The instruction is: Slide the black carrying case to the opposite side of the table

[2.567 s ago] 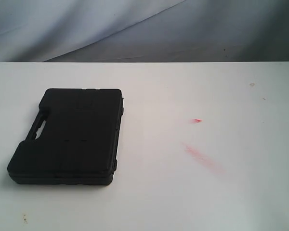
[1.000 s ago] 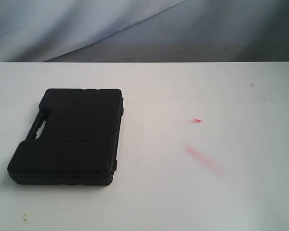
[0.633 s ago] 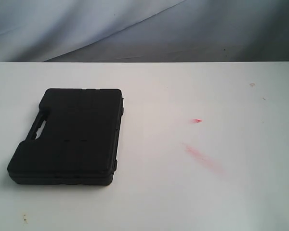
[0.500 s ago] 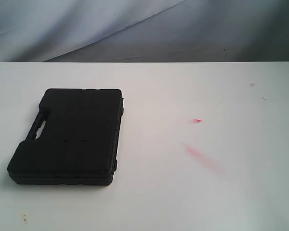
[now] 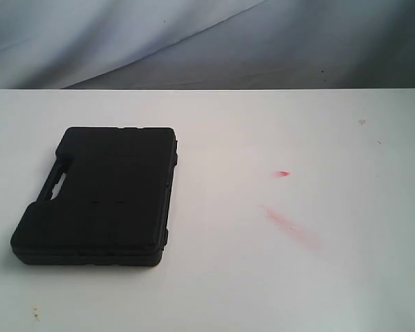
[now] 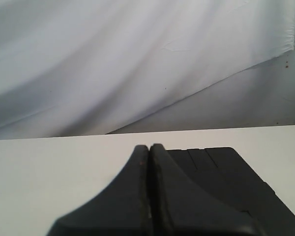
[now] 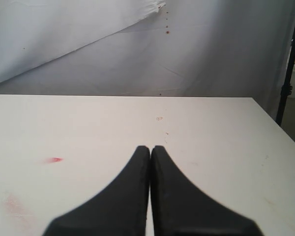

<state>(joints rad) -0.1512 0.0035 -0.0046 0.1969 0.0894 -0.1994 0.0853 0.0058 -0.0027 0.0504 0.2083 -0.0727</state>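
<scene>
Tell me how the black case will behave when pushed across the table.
The case lies flat and low, so it should slide rather than tip. Its moulded shell looks rigid, so probably no flexing. Pushed off-centre on the smooth table, it may swivel.

Soft, even light leaves the white table (image 5: 277,277) bright, almost washed out. The black case (image 5: 97,197) reads as a flat dark mass with a faint shadow at its near edge. Close to their lenses, the left gripper (image 6: 149,147) and right gripper (image 7: 150,148) are blurred.
</scene>
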